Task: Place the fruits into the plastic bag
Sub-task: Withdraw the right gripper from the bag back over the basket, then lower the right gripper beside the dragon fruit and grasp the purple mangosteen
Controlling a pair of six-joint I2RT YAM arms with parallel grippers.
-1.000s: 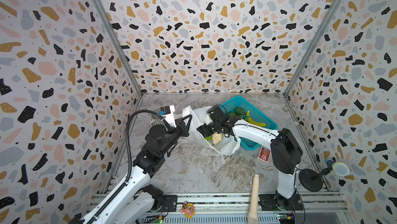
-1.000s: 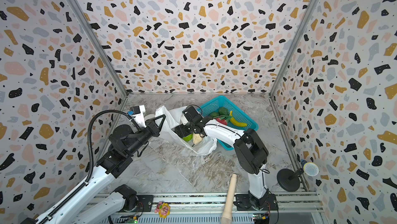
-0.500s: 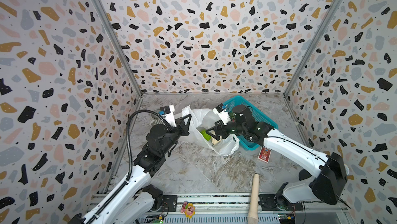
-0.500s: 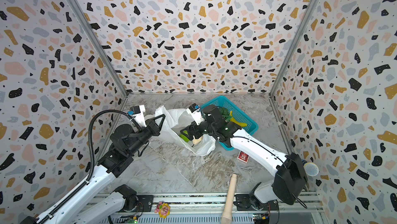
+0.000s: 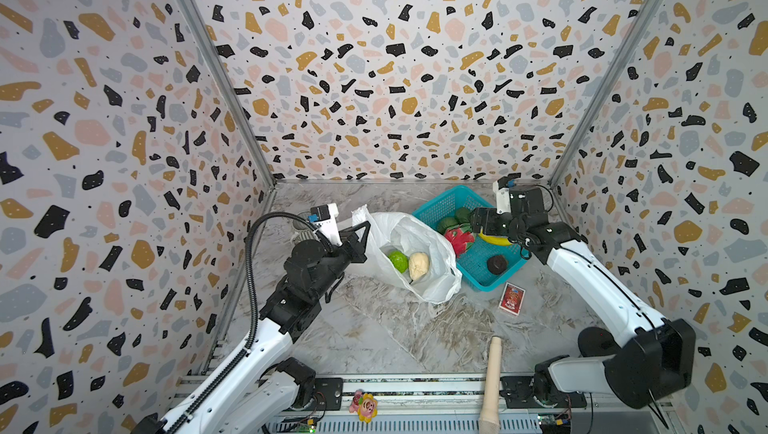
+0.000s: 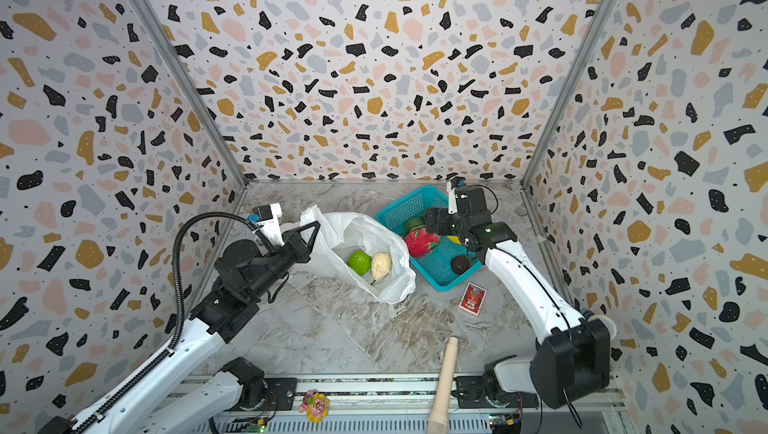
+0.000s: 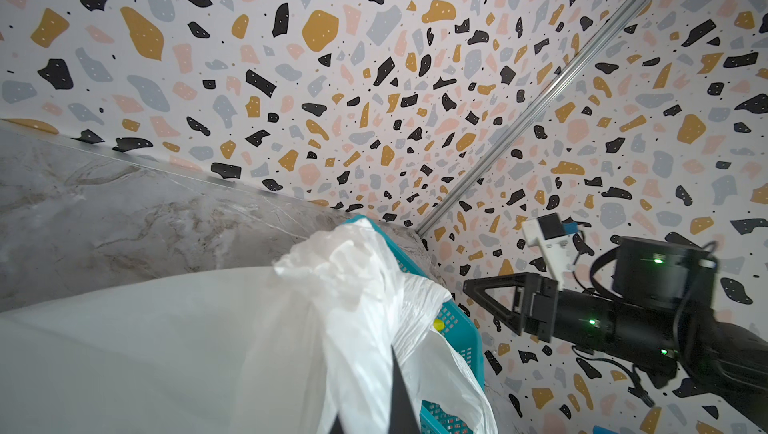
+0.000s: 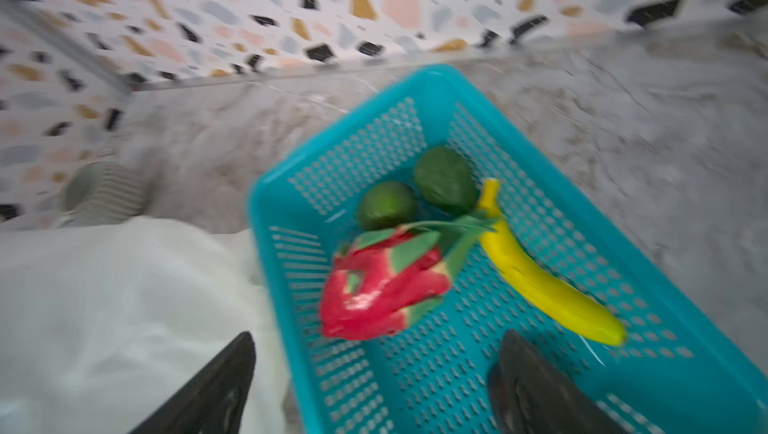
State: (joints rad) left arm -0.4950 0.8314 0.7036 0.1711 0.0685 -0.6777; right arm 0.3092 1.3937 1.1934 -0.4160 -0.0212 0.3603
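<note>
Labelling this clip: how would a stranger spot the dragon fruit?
Find the teal basket at the back right, beside the bag. The dragon fruit lies inside. It alone is red with green scales; its neighbours are green balls and a banana.

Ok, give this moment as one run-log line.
left gripper: shut on plastic bag | right gripper: open above basket | bagged: green ball, cream piece

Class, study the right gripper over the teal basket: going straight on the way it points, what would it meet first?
Probably the dragon fruit, lying dead ahead of the open right gripper inside the teal basket; the blurred wrist view leaves depth unclear.
</note>
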